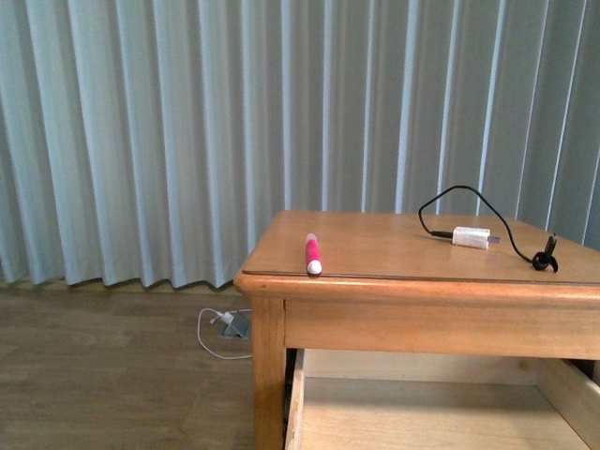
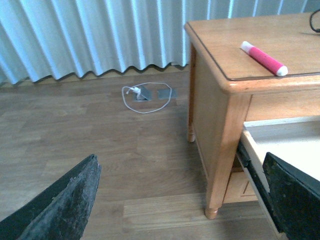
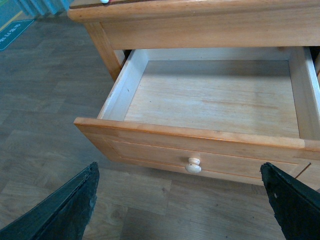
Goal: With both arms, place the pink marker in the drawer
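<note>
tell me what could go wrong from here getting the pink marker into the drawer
1. The pink marker lies close to the front edge of the table. A clumsy pinch could roll it off, perhaps past the drawer and onto the floor.
2. The drawer stands pulled out under that edge, so an arm reaching in low might knock it.
Both the left gripper and the right gripper are open and off the marker.

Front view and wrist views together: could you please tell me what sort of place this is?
Probably a living room or a home-style test room: pleated pale curtains cover the wall, the floor is wood plank, and a wooden side table with an open drawer carries a charger plug.
</note>
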You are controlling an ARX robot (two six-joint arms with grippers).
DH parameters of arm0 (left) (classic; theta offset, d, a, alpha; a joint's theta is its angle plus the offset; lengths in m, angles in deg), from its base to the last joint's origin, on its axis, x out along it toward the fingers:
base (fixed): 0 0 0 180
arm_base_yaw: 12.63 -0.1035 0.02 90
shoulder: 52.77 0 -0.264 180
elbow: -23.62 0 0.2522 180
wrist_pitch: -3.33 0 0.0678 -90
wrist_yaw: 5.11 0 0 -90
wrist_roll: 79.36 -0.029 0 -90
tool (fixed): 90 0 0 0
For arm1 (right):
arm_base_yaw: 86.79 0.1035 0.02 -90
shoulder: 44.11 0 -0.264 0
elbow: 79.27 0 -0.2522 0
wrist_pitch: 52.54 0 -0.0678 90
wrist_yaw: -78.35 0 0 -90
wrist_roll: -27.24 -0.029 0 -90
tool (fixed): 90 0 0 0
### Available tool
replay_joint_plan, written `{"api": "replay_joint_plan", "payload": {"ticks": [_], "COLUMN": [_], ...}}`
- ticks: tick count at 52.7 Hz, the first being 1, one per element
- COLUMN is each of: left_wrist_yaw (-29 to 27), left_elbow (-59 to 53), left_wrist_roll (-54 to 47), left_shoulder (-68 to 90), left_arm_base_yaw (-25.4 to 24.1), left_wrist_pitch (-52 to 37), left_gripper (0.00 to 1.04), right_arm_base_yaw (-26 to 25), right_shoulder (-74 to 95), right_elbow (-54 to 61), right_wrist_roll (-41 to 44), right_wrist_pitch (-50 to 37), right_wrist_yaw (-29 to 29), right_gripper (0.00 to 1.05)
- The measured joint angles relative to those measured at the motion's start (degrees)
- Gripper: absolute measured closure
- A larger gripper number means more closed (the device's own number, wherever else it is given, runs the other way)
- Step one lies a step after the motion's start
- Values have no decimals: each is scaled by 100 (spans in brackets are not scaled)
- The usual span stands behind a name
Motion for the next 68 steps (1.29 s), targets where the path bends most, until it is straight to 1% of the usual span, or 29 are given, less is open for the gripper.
{"api": "replay_joint_plan", "payload": {"ticks": [8, 13, 23, 36, 51, 65, 66, 68], "left_wrist_yaw": [61, 68, -111, -258, -378, -420, -426, -428], "left_elbow": [1224, 2118, 3628, 5434, 6419, 6832, 6839, 6850], "left_wrist_roll": [-269, -317, -393, -323, -155, 168, 170, 190], "left_shoulder": [1569, 2411, 3711, 5202, 6140, 6398, 6398, 6398], "left_arm_base_yaw": [448, 656, 839, 920, 1025, 1067, 1071, 1075], "left_wrist_pitch": [-46, 155, 527, 1200, 1722, 1993, 2020, 2072], "left_gripper": [6, 6, 6, 6, 6, 6, 7, 13], "right_arm_base_yaw": [0, 0, 0, 0, 0, 0, 0, 0], "right_shoulder": [0, 0, 0, 0, 0, 0, 0, 0], "right_elbow": [0, 0, 0, 2, 0, 0, 0, 0], "right_wrist_roll": [0, 0, 0, 0, 0, 0, 0, 0], "right_wrist_pitch": [0, 0, 0, 0, 0, 0, 0, 0], "right_wrist_yaw": [0, 0, 0, 0, 0, 0, 0, 0], "right_gripper": [8, 8, 8, 8, 8, 8, 8, 8]}}
